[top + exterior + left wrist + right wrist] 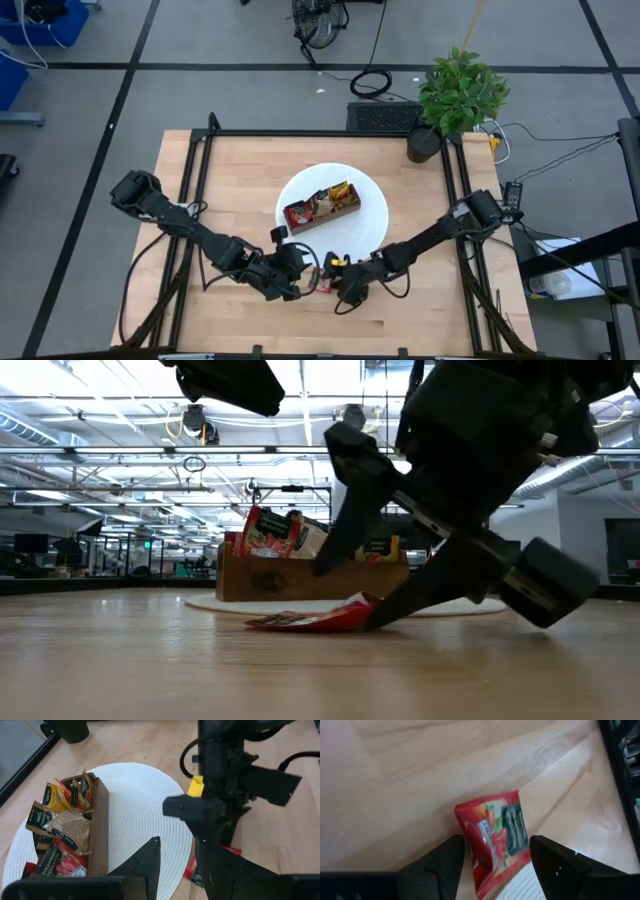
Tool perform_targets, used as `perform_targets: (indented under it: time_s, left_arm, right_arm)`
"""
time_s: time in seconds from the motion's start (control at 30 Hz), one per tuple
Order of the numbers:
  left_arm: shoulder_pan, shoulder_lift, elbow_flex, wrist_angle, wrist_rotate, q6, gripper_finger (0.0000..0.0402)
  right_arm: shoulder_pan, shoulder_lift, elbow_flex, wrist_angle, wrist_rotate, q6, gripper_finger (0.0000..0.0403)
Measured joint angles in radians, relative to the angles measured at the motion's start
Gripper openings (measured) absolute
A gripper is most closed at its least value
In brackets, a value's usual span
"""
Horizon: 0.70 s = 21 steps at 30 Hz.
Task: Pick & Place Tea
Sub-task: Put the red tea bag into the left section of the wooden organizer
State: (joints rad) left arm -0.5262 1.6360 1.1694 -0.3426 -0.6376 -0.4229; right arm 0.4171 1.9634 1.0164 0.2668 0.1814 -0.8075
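The right hand is low over the wooden table, just in front of the round white mat. Only the right wrist view shows the loose red sachet plainly: a flat, glossy square with a dark printed label, lying on the pale wood with one corner over the mat's woven edge. The right hand straddles it, its fingers spread to either side with a gap showing, nothing gripped. The low view adds that the sachet lies flat and slightly crumpled on the table, the dark fingertips coming down at its end. From above it is little more than a red speck between the arms.

The left hand hovers higher up beside it, its wedge-shaped fingers parted and empty; the left wrist view catches a red corner past the right arm's housing.

The brown wooden tray sits on the mat, its compartments stuffed with red, tan and yellow sachets. Some of their labels can be read, such as "Strawberry" on a red one, and in the left wrist view the left gripper hides part of the tray.
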Motion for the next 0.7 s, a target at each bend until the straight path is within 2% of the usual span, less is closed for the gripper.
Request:
perform_targets:
  time_s: [0.17, 0.27, 0.37, 0.5, 0.53, 0.7]
  left_arm:
    - [0.0, 0.0, 0.0, 0.001, 0.0, 0.002, 0.0127]
    - [0.0, 0.0, 0.0, 0.0, 0.0, 0.001, 0.0127]
    - [0.0, 0.0, 0.0, 0.0, 0.0, 0.0, 0.0127]
    - [0.0, 0.0, 0.0, -0.001, 0.0, -0.001, 0.0127]
    - [0.0, 0.0, 0.0, -0.001, 0.0, -0.002, 0.0127]
    - [0.0, 0.0, 0.0, -0.001, 0.0, -0.006, 0.0127]
  right_arm:
    - [0.0, 0.025, 0.002, 0.019, 0.002, 0.011, 0.021]
    - [-0.004, 0.026, 0.001, 0.016, -0.001, 0.05, 0.0192]
    - [-0.005, 0.027, 0.001, 0.001, -0.004, 0.075, 0.014]
    - [-0.005, 0.028, 0.0, -0.008, -0.01, 0.128, 0.0032]
    - [-0.006, 0.028, -0.001, -0.006, -0.01, 0.136, 0.0017]
    - [-0.005, 0.028, -0.002, -0.001, 0.007, 0.181, 0.0005]
